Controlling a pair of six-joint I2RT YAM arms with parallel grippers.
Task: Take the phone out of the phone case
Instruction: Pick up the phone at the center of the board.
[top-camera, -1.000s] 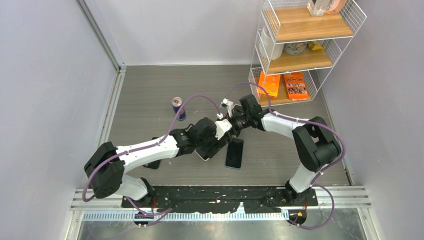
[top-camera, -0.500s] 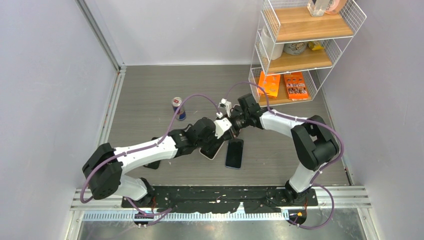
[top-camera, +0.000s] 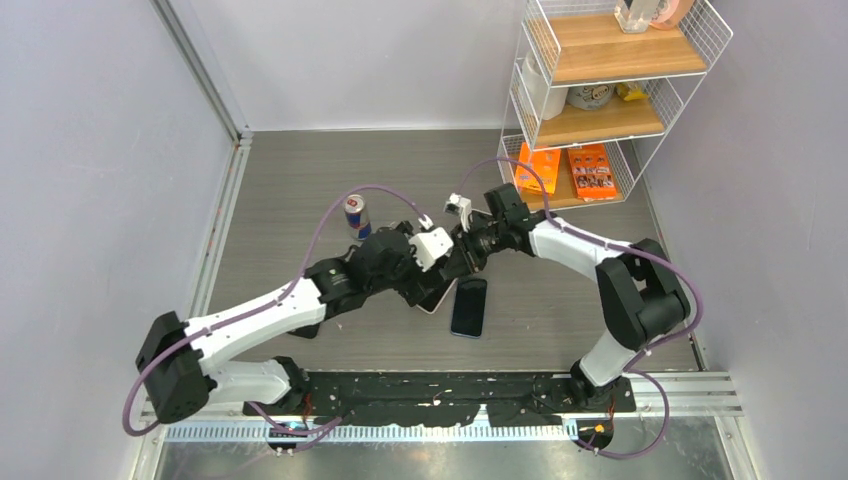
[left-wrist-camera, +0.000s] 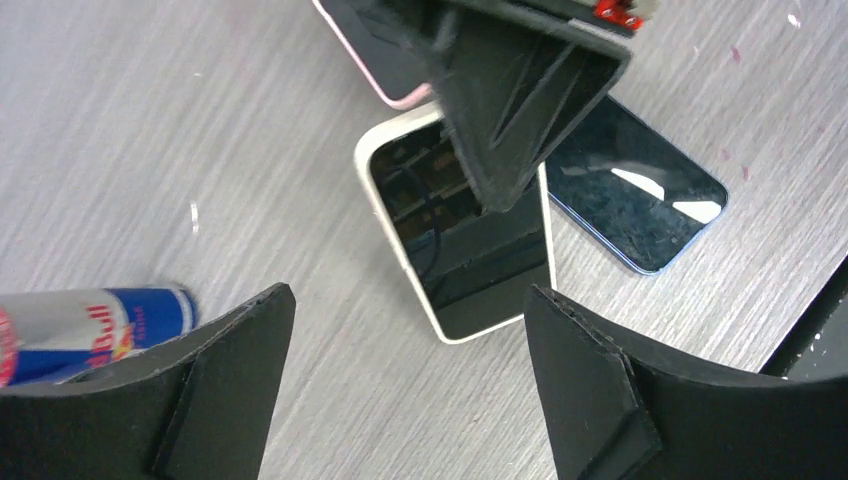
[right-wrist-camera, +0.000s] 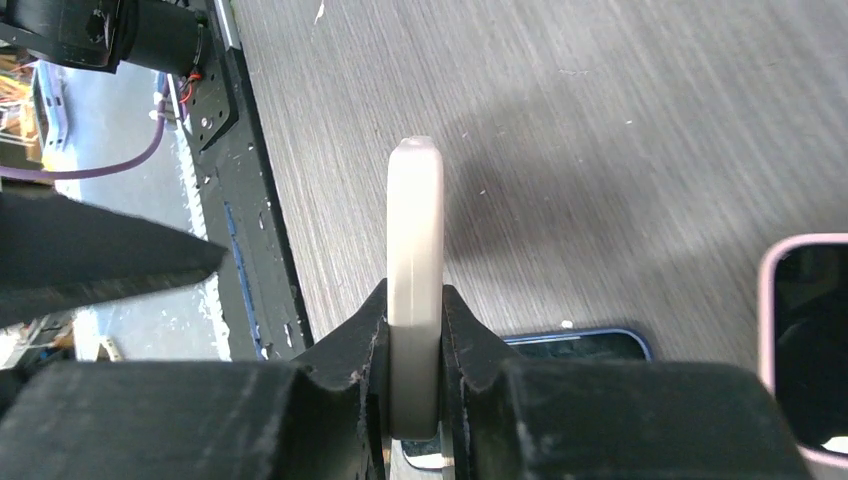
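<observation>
Left of centre in the top view, a Red Bull can stands upright on the grey table, just beyond the left arm's forearm. To its right, near the middle of the frame, the left gripper hangs with its jaws spread wide and nothing between the pads; in the left wrist view its two black fingers fill the lower corners, with the can at the lower left edge. In the gap between them shows the white-cased phone, dark screen towards that camera, still sitting inside its pale rim. It is pinched from the upper part of that frame by the right gripper. In the right wrist view this claw is closed tight on the case, both fingers pressed against its flat faces, and the case stands edge-on in the middle of the frame, casting a shadow on the wood grain to its right. Whether its far end touches the table cannot be told. A pink-cased phone lies flat at the right edge of that view. A dark blue phone lies flat just below the two grippers in the top view. A wire shelf with wooden boards stands in the upper right corner.
</observation>
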